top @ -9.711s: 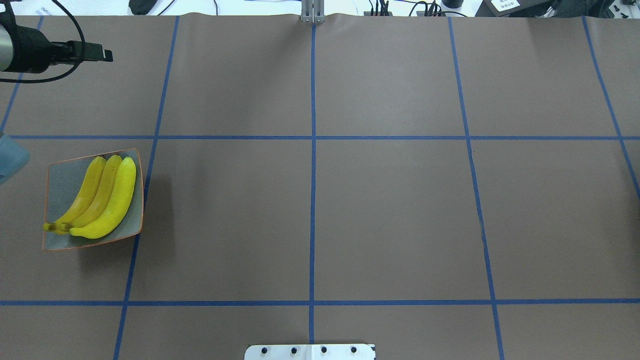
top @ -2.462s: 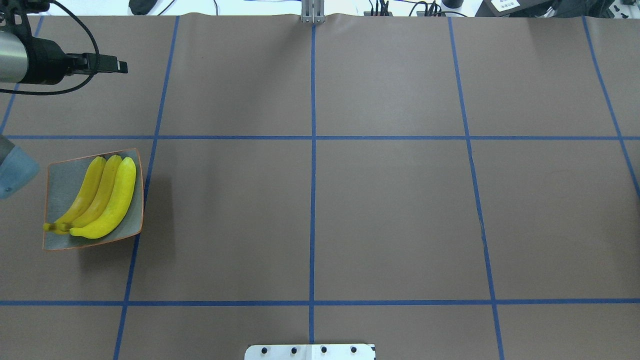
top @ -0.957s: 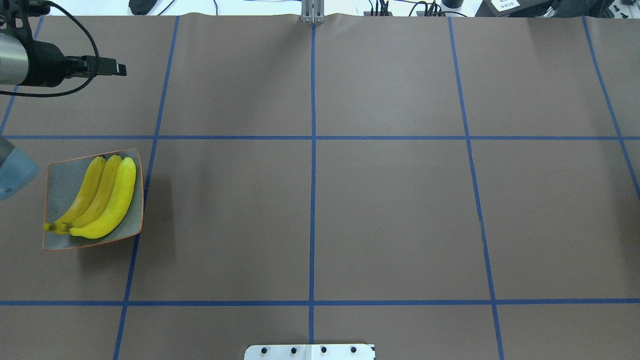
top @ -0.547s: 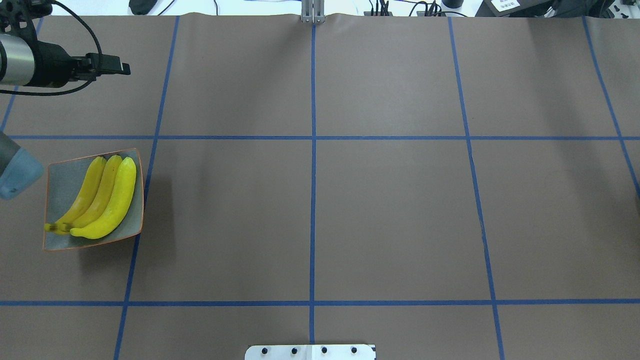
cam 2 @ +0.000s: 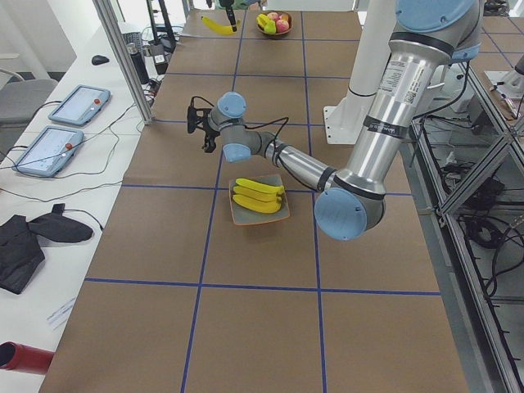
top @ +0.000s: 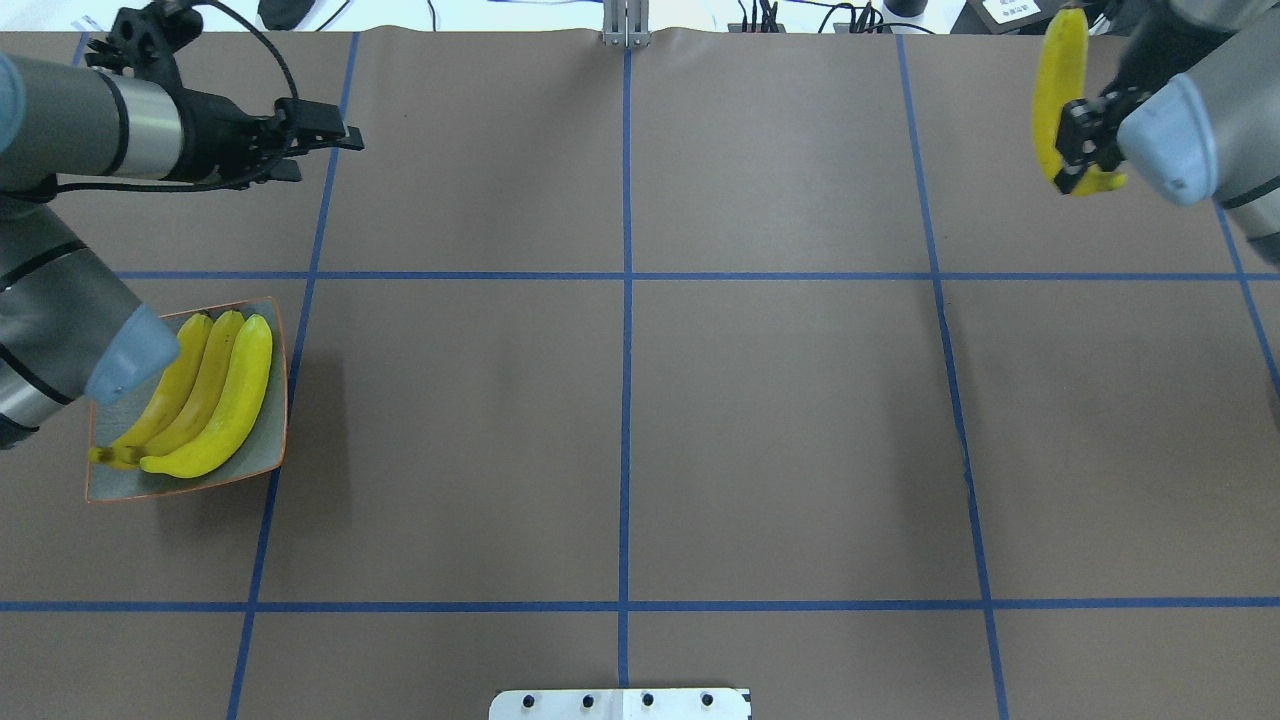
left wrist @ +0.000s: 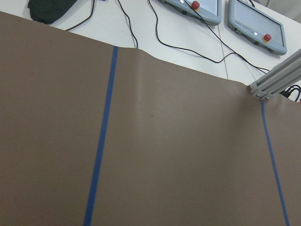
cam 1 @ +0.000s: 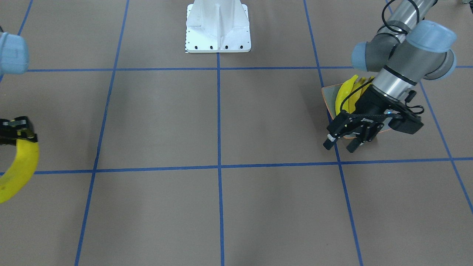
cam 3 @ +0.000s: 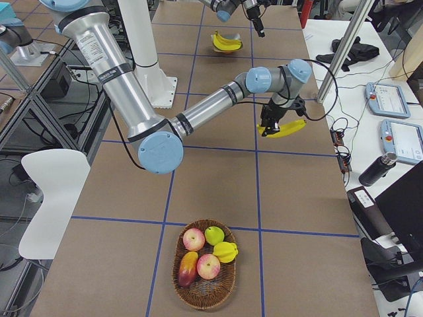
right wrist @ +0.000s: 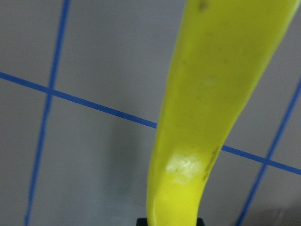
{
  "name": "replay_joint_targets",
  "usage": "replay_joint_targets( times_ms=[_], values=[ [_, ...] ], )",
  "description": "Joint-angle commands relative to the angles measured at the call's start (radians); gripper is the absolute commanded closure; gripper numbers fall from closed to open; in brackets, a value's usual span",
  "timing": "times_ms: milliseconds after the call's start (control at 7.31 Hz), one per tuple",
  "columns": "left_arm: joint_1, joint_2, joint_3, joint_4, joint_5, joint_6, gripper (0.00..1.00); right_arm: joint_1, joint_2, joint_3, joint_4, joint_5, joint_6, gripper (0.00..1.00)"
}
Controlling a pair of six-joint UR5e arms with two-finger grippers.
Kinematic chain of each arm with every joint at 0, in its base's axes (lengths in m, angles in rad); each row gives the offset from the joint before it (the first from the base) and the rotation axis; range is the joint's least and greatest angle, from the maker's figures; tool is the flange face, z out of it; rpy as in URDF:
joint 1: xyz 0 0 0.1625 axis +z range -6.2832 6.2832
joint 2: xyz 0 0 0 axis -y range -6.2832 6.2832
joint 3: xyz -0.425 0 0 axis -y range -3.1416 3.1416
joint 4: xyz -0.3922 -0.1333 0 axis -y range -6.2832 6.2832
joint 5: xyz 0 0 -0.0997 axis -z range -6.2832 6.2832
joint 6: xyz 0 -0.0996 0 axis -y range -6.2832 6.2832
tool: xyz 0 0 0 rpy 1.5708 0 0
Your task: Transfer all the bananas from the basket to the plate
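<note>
Right gripper (top: pixel 1078 145) clamps a banana (top: pixel 1058 90) over the table's (top: pixel 780 420) far right corner, fingertips hidden. Left gripper (cam 1: pixel 339 147) hangs parted, empty. Three bananas (top: pixel 215 395) lie on the left-edge plate (top: pixel 262 450), partly masked by an arm (top: pixel 60 310).

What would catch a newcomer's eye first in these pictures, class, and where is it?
The bright yellow banana clamped in the right gripper, held above the table's far right side. Next, three bananas side by side on the plate at the left, with the open left gripper hovering empty beyond them.
</note>
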Motion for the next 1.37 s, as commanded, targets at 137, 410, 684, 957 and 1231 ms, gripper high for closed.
replay_joint_targets(
  times_ms=[137, 410, 684, 957, 1231],
  values=[
    [0.101, -0.074, 0.004, -0.146, 0.034, -0.187, 0.00, -0.163, 0.085, 0.024, 0.204, 0.218, 0.426, 1.00],
    [0.152, -0.118, 0.002, -0.207, 0.046, -0.279, 0.00, -0.254, 0.154, 0.053, 0.209, 0.233, 0.511, 1.00],
    [0.171, -0.146, -0.003, -0.228, 0.054, -0.286, 0.00, -0.328, 0.161, 0.102, 0.209, 0.242, 0.511, 1.00],
    [0.187, -0.150, -0.001, -0.248, 0.054, -0.289, 0.00, -0.366, 0.182, 0.112, 0.209, 0.237, 0.509, 1.00],
    [0.230, -0.175, -0.001, -0.250, 0.054, -0.295, 0.00, -0.379, 0.182, 0.110, 0.253, 0.237, 0.506, 1.00]
  ],
)
